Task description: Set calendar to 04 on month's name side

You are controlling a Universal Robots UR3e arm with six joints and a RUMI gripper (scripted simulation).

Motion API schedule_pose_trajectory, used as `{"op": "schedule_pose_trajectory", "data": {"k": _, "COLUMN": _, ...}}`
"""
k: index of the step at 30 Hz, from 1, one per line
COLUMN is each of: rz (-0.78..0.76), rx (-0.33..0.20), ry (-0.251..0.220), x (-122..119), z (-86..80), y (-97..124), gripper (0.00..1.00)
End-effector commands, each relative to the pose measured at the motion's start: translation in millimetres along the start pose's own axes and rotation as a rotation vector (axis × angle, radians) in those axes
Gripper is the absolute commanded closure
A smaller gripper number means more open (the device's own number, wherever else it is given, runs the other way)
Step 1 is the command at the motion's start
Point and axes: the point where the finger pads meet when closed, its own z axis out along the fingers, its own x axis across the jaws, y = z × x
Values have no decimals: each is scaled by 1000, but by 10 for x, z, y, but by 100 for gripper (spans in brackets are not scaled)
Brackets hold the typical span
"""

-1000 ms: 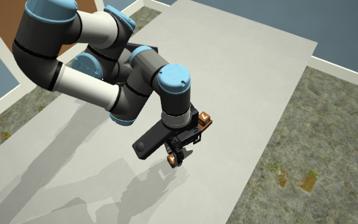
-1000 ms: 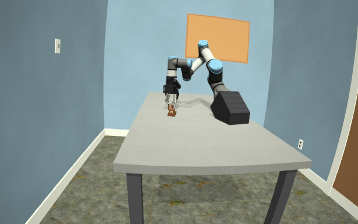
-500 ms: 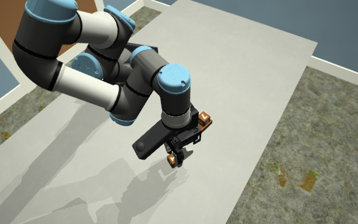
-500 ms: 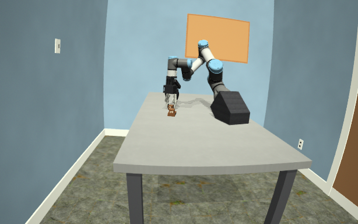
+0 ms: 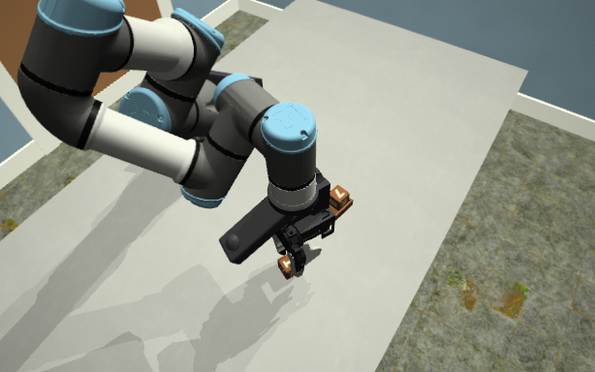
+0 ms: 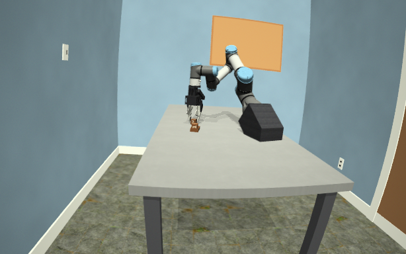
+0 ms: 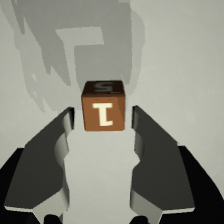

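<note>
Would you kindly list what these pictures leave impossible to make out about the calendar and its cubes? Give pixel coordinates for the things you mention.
- Undersides of both cubes: hidden in every view.
- Month's name on the tray (image 5: pixel 345 209) (image 6: pixel 194 130): too small in the exterior view; the end effector (image 5: pixel 292 268) (image 6: pixel 195 121) (image 7: pixel 103 108) partly covers the tray from above.
- Tray in the wrist view: outside the picture.

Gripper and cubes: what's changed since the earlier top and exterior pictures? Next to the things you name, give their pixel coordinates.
No visible shift: the gripper (image 5: pixel 291 258) (image 6: pixel 194 119) (image 7: pixel 103 108), loose cube (image 5: pixel 284 266) (image 6: pixel 193 121) (image 7: pixel 103 114) and tray (image 5: pixel 345 208) (image 6: pixel 195 130) with its cube (image 5: pixel 339 195) (image 6: pixel 195 126) stayed put. Nothing visibly grasped or released; any slight finger motion, I can't tell.
</note>
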Motion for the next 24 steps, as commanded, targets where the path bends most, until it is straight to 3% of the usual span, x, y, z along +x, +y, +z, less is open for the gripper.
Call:
{"op": "schedule_pose_trajectory", "data": {"k": 1, "rz": 1, "rx": 2, "ry": 2, "x": 2, "z": -91, "y": -4, "gripper": 71}}
{"op": "schedule_pose_trajectory", "data": {"k": 24, "rz": 1, "rx": 2, "ry": 2, "x": 0, "z": -614, "y": -3, "gripper": 71}}
